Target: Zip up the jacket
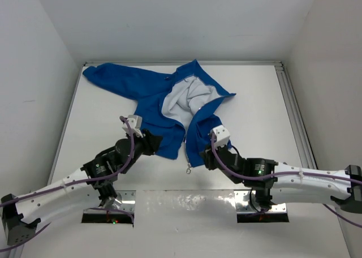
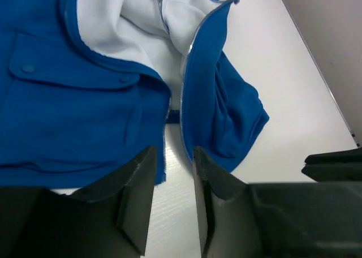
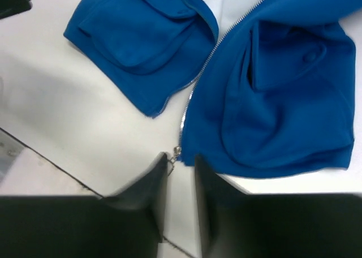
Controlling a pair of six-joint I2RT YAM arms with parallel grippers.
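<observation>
The royal-blue jacket (image 1: 153,94) lies open on the white table, with its pale lining (image 1: 184,102) showing. Its two front panels part at the hem. The zipper pull (image 1: 188,168) hangs at the bottom of the right panel. My left gripper (image 1: 154,140) is open over the hem. In the left wrist view the gripper (image 2: 172,156) straddles the gap between the two zipper edges (image 2: 185,94), holding nothing. My right gripper (image 1: 207,156) is open just right of the pull. In the right wrist view the pull (image 3: 177,153) lies at the left fingertip (image 3: 161,170) of the gripper (image 3: 181,162), not clamped.
The table (image 1: 254,111) has a metal rail (image 1: 294,111) on the right and white walls around it. The two arm base plates (image 1: 107,210) sit at the near edge. The jacket's sleeve (image 1: 107,77) reaches to the back left corner.
</observation>
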